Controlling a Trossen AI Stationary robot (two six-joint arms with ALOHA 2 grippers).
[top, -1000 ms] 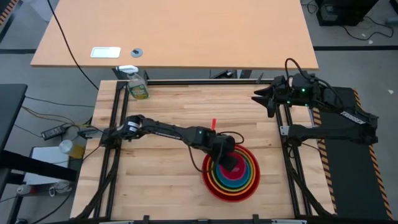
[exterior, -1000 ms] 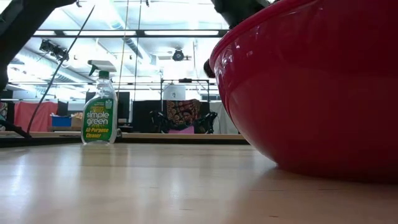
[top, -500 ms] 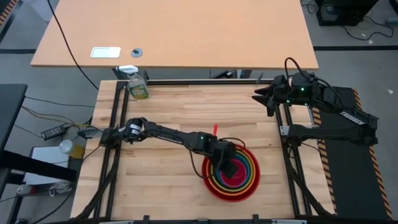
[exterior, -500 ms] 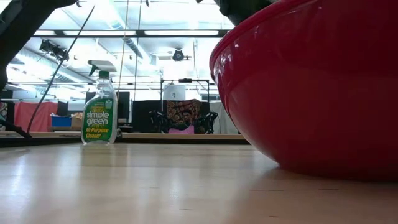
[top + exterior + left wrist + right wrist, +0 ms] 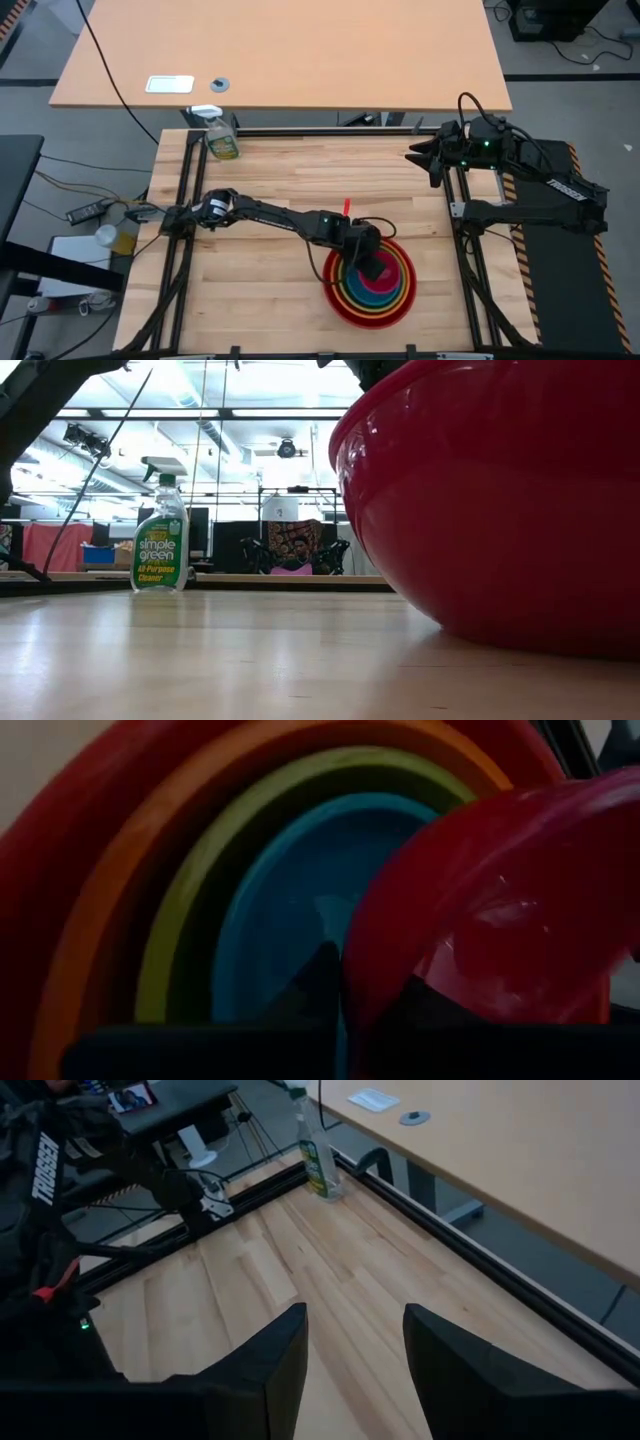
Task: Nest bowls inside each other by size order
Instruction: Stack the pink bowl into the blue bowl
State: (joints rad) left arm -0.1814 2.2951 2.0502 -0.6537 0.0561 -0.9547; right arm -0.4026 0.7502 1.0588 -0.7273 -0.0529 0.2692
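Observation:
Five bowls sit nested on the wooden table, right of its middle: red (image 5: 368,322) outermost, then orange (image 5: 110,920), lime green (image 5: 190,910), blue (image 5: 280,910) and magenta-pink (image 5: 480,920) innermost. The red bowl (image 5: 500,510) fills the right of the low view and rests on its base. My left gripper (image 5: 372,265) reaches down into the stack and is shut on the pink bowl. My right gripper (image 5: 415,157) is open and empty at the table's far right edge. My left gripper pinches the pink bowl's rim (image 5: 352,982), one finger (image 5: 315,982) outside it over the blue bowl and one finger (image 5: 430,1005) inside it. The fingers come from above, slanting down from the table's left. The pink bowl lies within the blue bowl; whether it rests there I cannot tell.
A yellow-green spray bottle (image 5: 222,140) stands at the table's far left corner. Dark metal frame rails (image 5: 455,215) run along the table's edges. Bare wood (image 5: 250,290) lies left of the bowls and toward the far edge. A second light tabletop (image 5: 300,50) lies beyond.
My left gripper has stayed in the stack, shut on the pink bowl. The red bowl with the stack in it has shifted a little toward the table's left.

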